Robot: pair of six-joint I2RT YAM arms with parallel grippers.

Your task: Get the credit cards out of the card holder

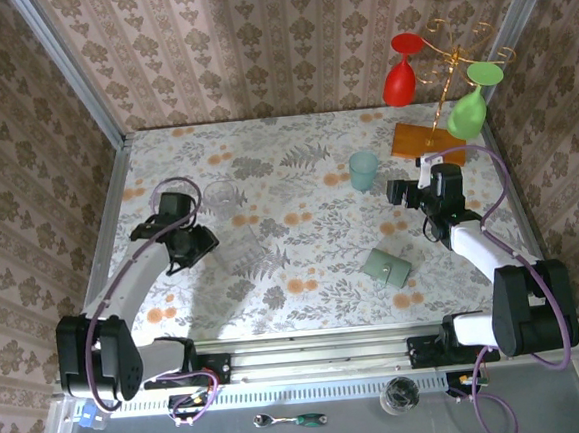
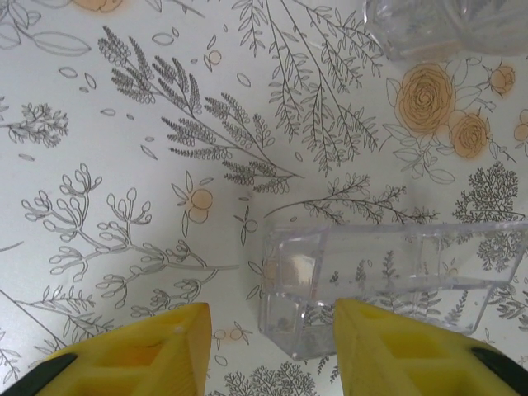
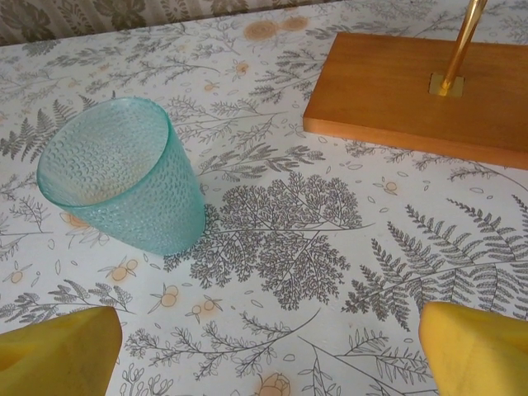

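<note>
The card holder (image 1: pixel 387 267) lies folded near the tabletop's near edge, right of centre, its long axis slanting far-left to near-right. My right gripper (image 1: pixel 401 190), jaws wide apart, hangs just beyond it, the nearer arm; my left gripper (image 1: pixel 203 243), jaws also apart, is well off toward the left edge

Overhead camera surveys the whole table (image 1: pixel 301 231); wrist cameras look down closely, the right sharing the teal cup (image 1: pixel 363 171).

- cup (image 3: pixel 124 177): translucent teal, dimpled all over, slightly glossy.
- base (image 3: pixel 412 91): smooth, satin-finished wood.
- rod (image 3: pixel 460 45): polished, brass-coloured metal.
- box (image 2: pixel 388 280): clear, glossy plastic.
- surface (image 3: pixel 289 247): matt floral print.
- card holder (image 1: pixel 387 267): matt pale green, smooth-looking.
</note>
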